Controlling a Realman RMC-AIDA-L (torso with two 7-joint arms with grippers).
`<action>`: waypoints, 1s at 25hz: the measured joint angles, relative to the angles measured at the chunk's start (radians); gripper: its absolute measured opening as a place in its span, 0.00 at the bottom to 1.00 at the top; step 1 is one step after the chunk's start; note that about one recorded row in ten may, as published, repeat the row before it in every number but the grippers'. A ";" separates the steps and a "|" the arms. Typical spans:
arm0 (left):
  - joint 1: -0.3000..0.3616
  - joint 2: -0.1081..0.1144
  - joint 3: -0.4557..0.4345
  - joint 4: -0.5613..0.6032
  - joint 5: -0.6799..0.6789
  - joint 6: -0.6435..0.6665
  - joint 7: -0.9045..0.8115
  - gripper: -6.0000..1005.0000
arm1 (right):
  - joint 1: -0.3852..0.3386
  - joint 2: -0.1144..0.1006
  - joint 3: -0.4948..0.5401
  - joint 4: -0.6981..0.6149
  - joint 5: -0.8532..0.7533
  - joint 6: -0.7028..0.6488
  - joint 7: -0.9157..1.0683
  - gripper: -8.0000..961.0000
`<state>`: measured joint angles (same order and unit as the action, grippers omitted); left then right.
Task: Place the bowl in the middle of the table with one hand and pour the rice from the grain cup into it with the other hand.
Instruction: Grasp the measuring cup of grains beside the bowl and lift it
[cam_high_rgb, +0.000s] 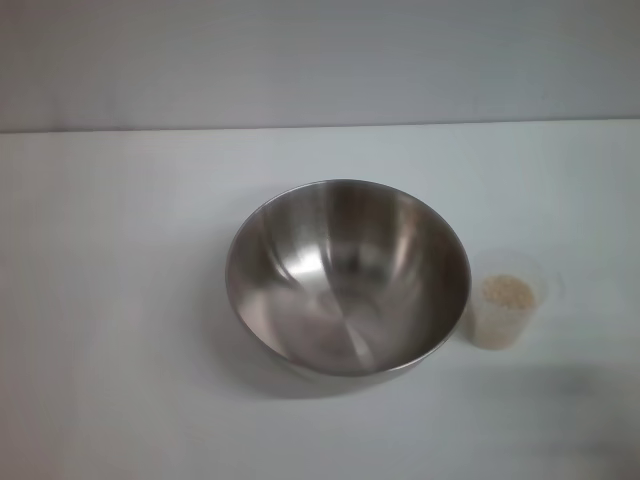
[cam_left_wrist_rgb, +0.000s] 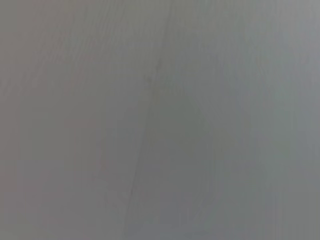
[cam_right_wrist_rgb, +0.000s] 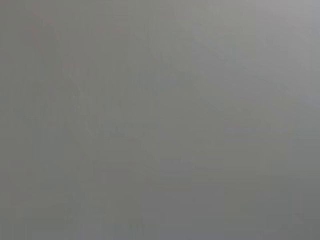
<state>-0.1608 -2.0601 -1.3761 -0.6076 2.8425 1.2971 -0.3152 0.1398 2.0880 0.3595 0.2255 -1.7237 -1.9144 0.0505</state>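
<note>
The steel bowl (cam_high_rgb: 347, 278) sits near the middle of the white table (cam_high_rgb: 120, 300), its shiny inside bare. Just to its right stands the small translucent grain cup (cam_high_rgb: 507, 300), upright, close to the bowl's rim, with pale rice (cam_high_rgb: 506, 292) inside it. Neither gripper appears in the head view. Both wrist views show only a plain grey surface, with no fingers and no task object.
The table's far edge (cam_high_rgb: 320, 127) runs across the back, with a grey wall behind it. A faint shadow lies on the table at the front right (cam_high_rgb: 570, 385).
</note>
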 joint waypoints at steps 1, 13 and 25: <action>0.001 0.000 0.000 0.000 0.000 0.000 0.000 0.82 | -0.013 0.000 -0.012 0.007 0.000 0.008 0.000 0.68; 0.006 0.000 0.000 0.007 0.000 0.003 0.005 0.82 | -0.035 0.000 -0.103 0.034 0.005 0.111 -0.002 0.68; -0.003 0.001 -0.001 -0.002 0.000 0.006 0.010 0.82 | -0.053 0.001 -0.151 0.082 0.003 0.238 -0.077 0.68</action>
<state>-0.1634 -2.0592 -1.3775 -0.6091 2.8425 1.3027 -0.3052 0.0867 2.0889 0.2085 0.3073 -1.7205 -1.6762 -0.0264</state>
